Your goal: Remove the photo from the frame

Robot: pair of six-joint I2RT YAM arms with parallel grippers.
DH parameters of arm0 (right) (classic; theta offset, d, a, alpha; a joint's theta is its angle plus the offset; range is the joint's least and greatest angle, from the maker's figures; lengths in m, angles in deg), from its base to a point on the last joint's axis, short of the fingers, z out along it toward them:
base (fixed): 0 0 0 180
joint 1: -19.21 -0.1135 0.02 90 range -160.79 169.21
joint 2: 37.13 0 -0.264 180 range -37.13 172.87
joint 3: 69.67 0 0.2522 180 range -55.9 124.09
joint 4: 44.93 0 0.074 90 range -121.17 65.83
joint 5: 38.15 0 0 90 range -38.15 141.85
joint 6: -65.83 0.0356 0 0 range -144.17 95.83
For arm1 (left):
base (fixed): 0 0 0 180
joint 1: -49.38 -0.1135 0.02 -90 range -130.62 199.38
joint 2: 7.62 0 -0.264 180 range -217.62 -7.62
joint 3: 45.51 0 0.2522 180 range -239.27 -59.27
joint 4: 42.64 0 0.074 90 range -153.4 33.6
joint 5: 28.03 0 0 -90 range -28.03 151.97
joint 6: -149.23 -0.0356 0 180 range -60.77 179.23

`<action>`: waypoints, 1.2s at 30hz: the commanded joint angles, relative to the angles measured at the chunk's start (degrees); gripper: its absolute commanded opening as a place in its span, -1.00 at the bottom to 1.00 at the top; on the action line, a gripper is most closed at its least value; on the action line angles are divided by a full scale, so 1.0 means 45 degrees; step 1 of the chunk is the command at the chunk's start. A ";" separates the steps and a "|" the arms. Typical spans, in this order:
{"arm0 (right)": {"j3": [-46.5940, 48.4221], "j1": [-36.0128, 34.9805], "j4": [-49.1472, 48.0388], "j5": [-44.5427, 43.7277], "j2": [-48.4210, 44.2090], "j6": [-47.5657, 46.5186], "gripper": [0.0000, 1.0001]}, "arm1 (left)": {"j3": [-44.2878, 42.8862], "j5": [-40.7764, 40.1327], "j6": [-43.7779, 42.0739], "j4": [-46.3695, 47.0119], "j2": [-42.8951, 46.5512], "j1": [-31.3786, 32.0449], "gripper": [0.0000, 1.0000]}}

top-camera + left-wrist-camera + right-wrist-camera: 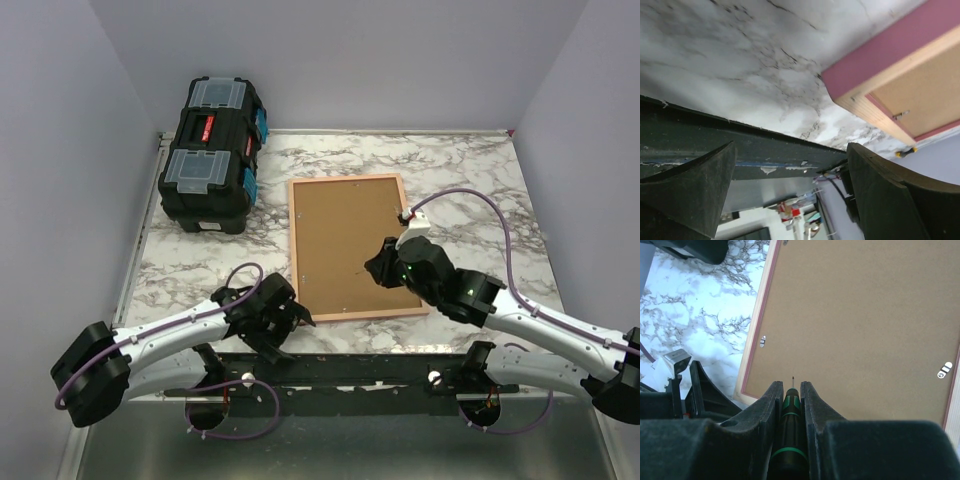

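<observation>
The frame (345, 245) lies face down in the middle of the table, its cork-brown back up and its pink rim around it. The photo is hidden under the back. My right gripper (380, 266) hovers over the frame's near right part and is shut on a black screwdriver with green bands (791, 407), whose tip points at the brown back (865, 315). My left gripper (290, 322) is open and empty at the table's front edge, just short of the frame's near left corner (875, 75). In the left wrist view its jaws (790, 150) stand wide apart.
A black toolbox with clear lid compartments (212, 150) stands at the back left. Small metal turn clips (763, 341) (944, 369) sit at the edges of the frame's back; another shows in the left wrist view (900, 115). A white connector with a purple cable (415, 220) sits on top of my right gripper.
</observation>
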 commanded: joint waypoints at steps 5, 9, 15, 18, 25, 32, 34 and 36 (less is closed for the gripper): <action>-0.0239 -0.0054 -0.0117 -0.0384 0.0205 -0.0138 -0.99 | -0.0133 -0.0876 0.1722 -0.0232 -0.0435 0.0131 0.85; -0.0470 -0.0054 -0.0407 -0.0298 0.0278 -0.0287 -0.99 | -0.0130 -0.0808 0.2135 -0.0306 -0.0587 0.0226 0.85; -0.0606 -0.0051 -0.0404 -0.0302 0.0329 -0.0568 -0.99 | 0.0080 -0.1080 0.3244 0.0986 -0.1090 0.0195 0.90; -0.0731 -0.0059 -0.0333 -0.0339 0.0079 -0.0573 -0.99 | -0.0638 -0.1295 0.2903 0.0878 -0.1633 -0.0012 0.92; -0.1009 -0.0054 0.0052 -0.0626 -0.0720 -0.0542 -0.99 | -0.1811 -0.1268 0.2675 0.0664 -0.3110 -0.0355 0.85; -0.1048 -0.0054 0.0469 -0.0884 -0.1178 -0.0613 -0.99 | -0.2395 -0.0541 0.2518 0.0526 -0.4697 -0.0452 0.48; -0.1115 -0.0049 0.0468 -0.0865 -0.1281 -0.0586 -0.99 | -0.2453 -0.0617 0.2367 0.0458 -0.4896 -0.0451 0.32; -0.1174 -0.0054 0.0470 -0.0815 -0.1307 -0.0541 -0.99 | -0.2560 -0.1006 0.2108 0.0123 -0.4949 -0.0435 0.15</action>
